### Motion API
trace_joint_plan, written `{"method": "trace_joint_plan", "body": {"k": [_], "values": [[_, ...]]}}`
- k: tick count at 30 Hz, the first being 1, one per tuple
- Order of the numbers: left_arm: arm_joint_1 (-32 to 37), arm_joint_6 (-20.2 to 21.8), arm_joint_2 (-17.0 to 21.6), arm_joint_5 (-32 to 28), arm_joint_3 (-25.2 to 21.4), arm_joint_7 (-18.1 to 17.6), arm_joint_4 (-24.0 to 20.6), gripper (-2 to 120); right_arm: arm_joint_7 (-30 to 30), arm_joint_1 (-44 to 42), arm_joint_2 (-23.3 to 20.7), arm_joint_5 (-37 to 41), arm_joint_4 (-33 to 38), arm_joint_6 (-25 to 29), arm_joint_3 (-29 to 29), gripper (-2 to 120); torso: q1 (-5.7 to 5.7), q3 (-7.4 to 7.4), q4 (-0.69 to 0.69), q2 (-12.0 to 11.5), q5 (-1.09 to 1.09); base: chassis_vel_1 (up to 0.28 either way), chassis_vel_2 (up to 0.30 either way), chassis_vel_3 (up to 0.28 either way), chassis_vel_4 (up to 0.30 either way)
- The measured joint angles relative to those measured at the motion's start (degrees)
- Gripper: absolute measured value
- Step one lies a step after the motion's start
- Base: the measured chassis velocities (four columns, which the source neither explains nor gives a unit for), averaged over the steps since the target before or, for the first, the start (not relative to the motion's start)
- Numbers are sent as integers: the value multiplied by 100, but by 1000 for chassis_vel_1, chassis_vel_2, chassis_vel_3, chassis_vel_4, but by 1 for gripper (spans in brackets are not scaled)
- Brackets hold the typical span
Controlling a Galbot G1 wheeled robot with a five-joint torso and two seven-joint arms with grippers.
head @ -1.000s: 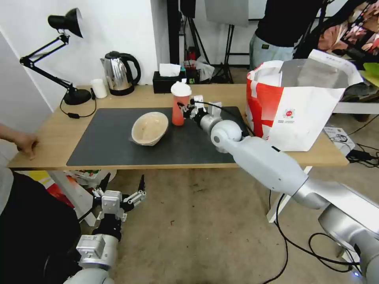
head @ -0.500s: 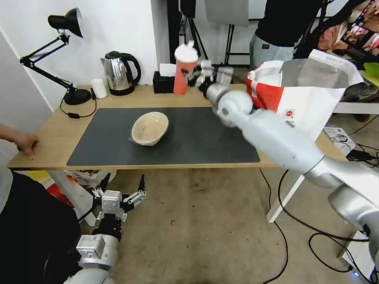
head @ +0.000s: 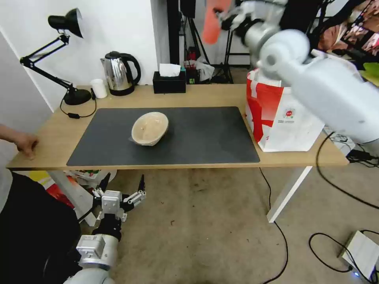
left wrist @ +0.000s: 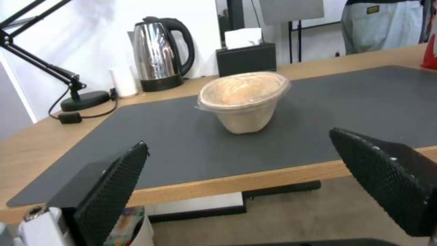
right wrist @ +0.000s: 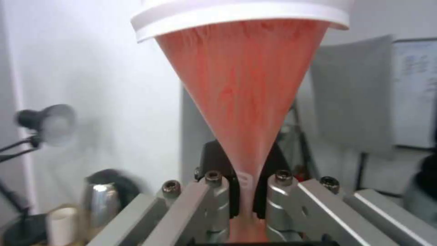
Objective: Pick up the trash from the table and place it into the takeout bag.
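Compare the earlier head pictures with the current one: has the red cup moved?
Yes. The red cup, clamped in the right hand, has risen off the mat, now far above the tissue box and rightward toward the takeout bag.

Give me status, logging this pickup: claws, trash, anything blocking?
Right claw shut on red cup, high beside the takeout bag. Left claw open, parked in front of the table. Paper bowl on the mat. Nothing blocking.

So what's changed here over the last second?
The right hand, shut on the red cup, lifted it off the mat and swung it high, near the takeout bag. The paper bowl and the open left hand in front of the table stayed put.
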Motion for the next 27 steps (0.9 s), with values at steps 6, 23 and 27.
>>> {"method": "trace_joint_plan", "body": {"k": [6,23,27], "values": [[0,0,0,0,0,0,0,100,108,238,-589,62,80,-259,-98,3,0,0,0,0,0,0,0,0,0],[0,0,0,0,0,0,0,100,-309,-691,-2315,25,188,-348,632,3,0,0,0,-1,-1,0,0,0,0],[0,0,0,0,0,0,0,100,-397,-1224,-2450,6,136,-367,1014,3,0,0,0,-2,0,0,0,0,0]]}}
